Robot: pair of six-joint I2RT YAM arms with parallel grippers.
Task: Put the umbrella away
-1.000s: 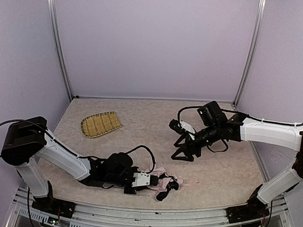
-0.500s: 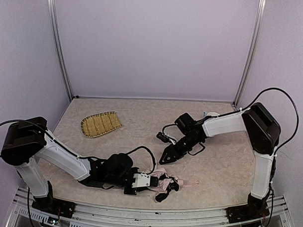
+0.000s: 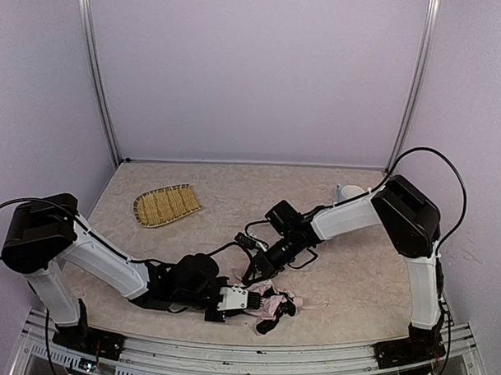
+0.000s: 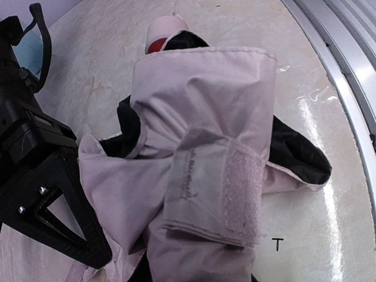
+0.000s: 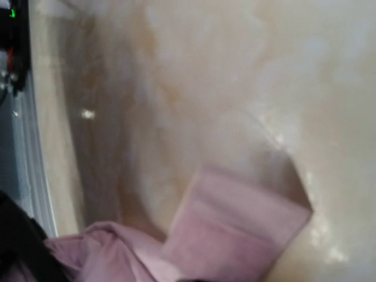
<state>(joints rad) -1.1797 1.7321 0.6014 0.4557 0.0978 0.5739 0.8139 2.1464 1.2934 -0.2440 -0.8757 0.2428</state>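
Note:
The umbrella (image 3: 273, 302) lies folded and crumpled near the table's front edge, pale pink outside with black lining showing. In the left wrist view the umbrella (image 4: 200, 147) fills the frame, with its Velcro strap (image 4: 241, 194) on top and its small pale handle (image 4: 167, 28) at the far end. My left gripper (image 3: 251, 301) lies low, shut on the umbrella's near end. My right gripper (image 3: 249, 275) points down at the umbrella's far side, its fingers drawn together. I cannot tell whether it pinches cloth. The right wrist view is blurred and shows pink fabric (image 5: 235, 235).
A woven bamboo tray (image 3: 166, 204) lies at the back left. A small white object (image 3: 349, 192) sits at the back right by the right arm. The metal rail (image 3: 228, 351) runs along the front edge, close to the umbrella.
The right arm has swung from the middle right down and left to the umbrella, and its fingers have come together. The left arm and the umbrella have stayed put.

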